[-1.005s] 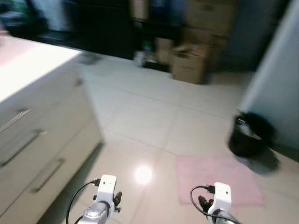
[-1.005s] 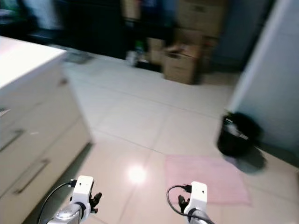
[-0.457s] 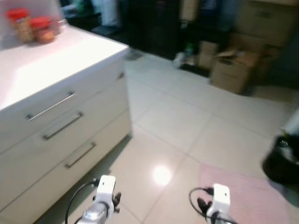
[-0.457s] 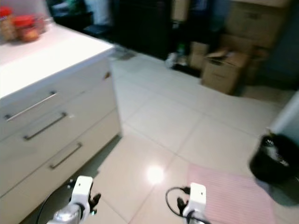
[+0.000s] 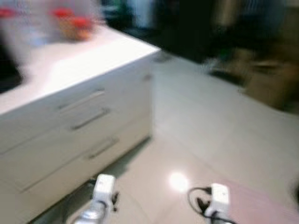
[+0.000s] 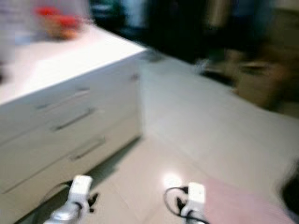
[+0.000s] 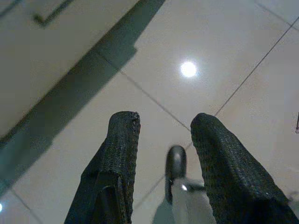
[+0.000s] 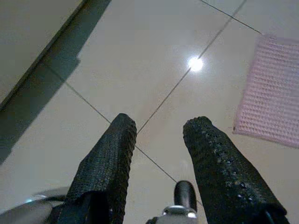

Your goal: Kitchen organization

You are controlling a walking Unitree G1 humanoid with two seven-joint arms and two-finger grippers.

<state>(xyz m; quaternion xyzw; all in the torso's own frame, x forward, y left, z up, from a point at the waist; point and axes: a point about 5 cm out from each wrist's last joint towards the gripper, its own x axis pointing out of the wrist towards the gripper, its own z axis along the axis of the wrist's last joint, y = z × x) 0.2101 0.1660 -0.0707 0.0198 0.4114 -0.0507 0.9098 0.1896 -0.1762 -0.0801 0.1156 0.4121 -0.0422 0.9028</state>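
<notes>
Floor of pale glossy tile (image 5: 219, 126) lies open ahead of me. White-topped kitchen counter with three handled drawers (image 5: 84, 121) sits to my left, blurred red-lidded jars (image 5: 74, 25) on top — likely what I organize. Pink woven mat (image 8: 273, 93) lies right. Left gripper (image 7: 163, 140) and right gripper (image 8: 156, 140) hang low, fingers parted, carrying nothing.
</notes>
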